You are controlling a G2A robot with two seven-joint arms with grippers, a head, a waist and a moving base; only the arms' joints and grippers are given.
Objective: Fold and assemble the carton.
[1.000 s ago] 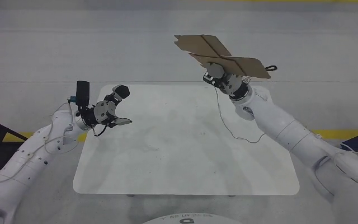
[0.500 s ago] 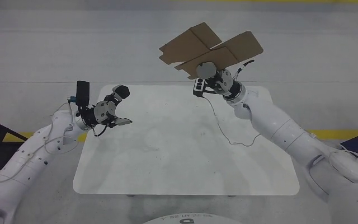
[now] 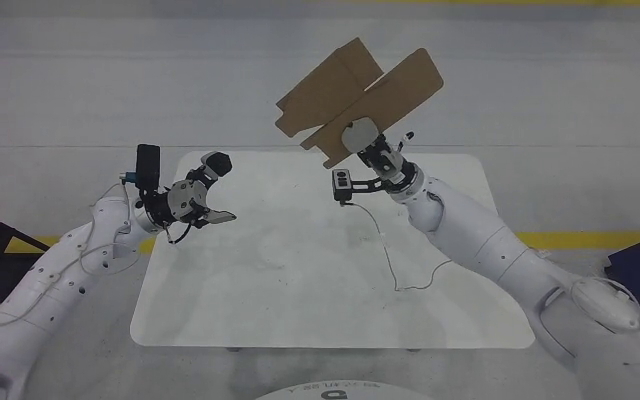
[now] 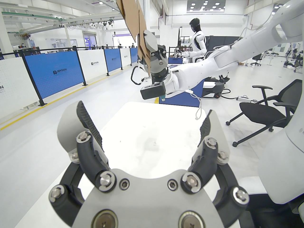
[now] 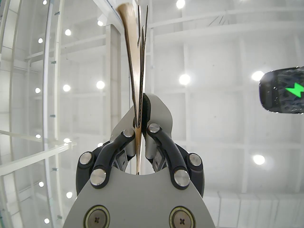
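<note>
A flat, unfolded brown carton [image 3: 358,94] is held up in the air over the far edge of the white table [image 3: 330,300]. My right gripper [image 3: 358,135] is shut on its lower edge. In the right wrist view the carton [image 5: 135,55] stands edge-on, pinched between the fingers of that gripper [image 5: 140,110]. From the left wrist view the carton [image 4: 133,20] rises above the right gripper [image 4: 152,55] across the table. My left gripper [image 3: 218,188] hovers over the table's left edge, open and empty, its fingers spread wide [image 4: 147,122].
A thin white cable [image 3: 395,250] trails from the right arm across the table top. Beyond the table are blue and white barrier panels [image 4: 59,72], a black office chair [image 4: 266,110] and another robot [image 4: 198,39] far behind.
The right arm has swung the carton leftward and turned it so that its broad face shows more fully in the top view. The left arm has stayed still.
</note>
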